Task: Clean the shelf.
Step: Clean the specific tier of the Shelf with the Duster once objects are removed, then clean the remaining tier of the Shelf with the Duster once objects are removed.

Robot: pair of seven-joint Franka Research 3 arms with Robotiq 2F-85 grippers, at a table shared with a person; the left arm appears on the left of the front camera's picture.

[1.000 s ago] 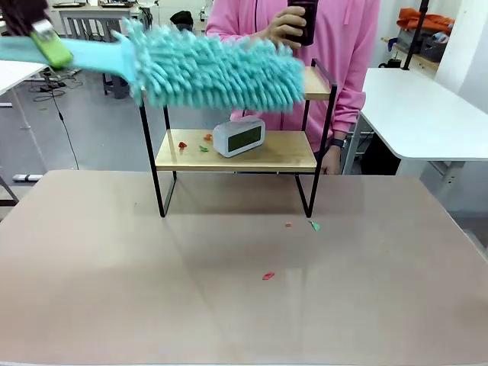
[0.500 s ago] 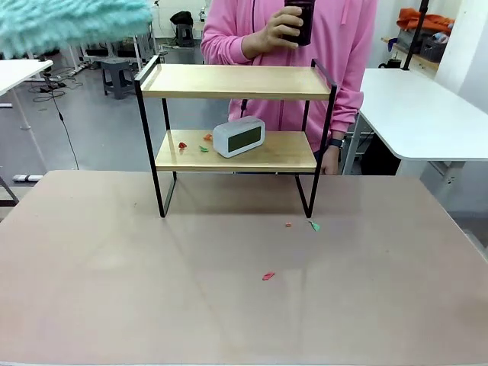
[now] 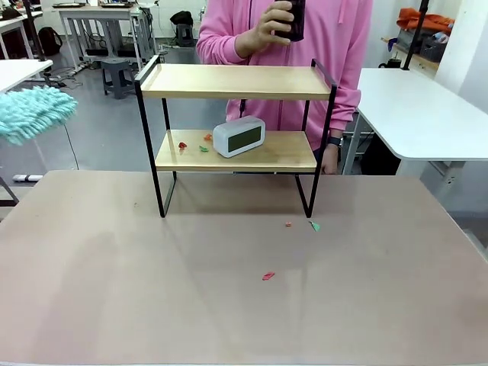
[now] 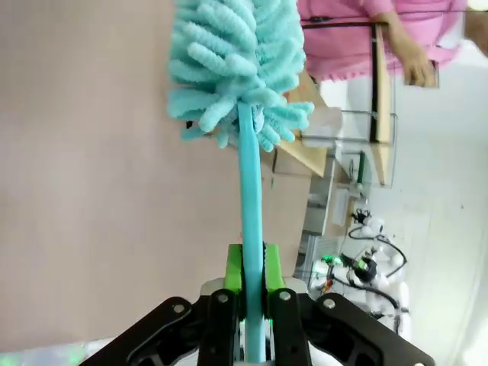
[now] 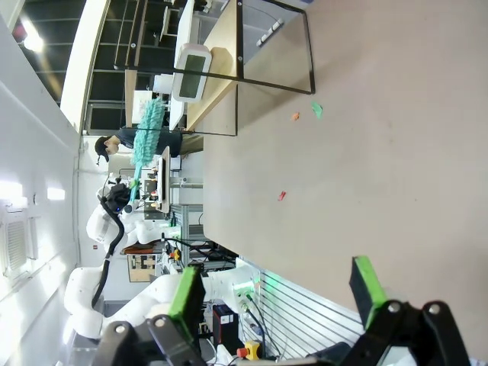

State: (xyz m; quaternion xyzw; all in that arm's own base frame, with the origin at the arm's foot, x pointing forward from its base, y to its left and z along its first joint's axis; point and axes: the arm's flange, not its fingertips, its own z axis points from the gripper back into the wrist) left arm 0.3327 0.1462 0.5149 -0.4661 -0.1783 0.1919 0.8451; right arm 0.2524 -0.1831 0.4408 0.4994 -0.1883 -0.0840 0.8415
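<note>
Left gripper point(image 4: 253, 265) tight around duster handle point(image 4: 249, 175).

"What's the white clock point(image 3: 239, 137) say?"

"Dark screen, can't read it. Person in a pink top point(image 3: 347, 53) at the far side, white side table point(image 3: 419, 114) on the right, a grey stool point(image 3: 116, 72) way back."

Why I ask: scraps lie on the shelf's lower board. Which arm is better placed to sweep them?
Left. The left gripper is shut on the duster, held off the left side of the shelf. The right gripper is open and empty over the table.
</note>
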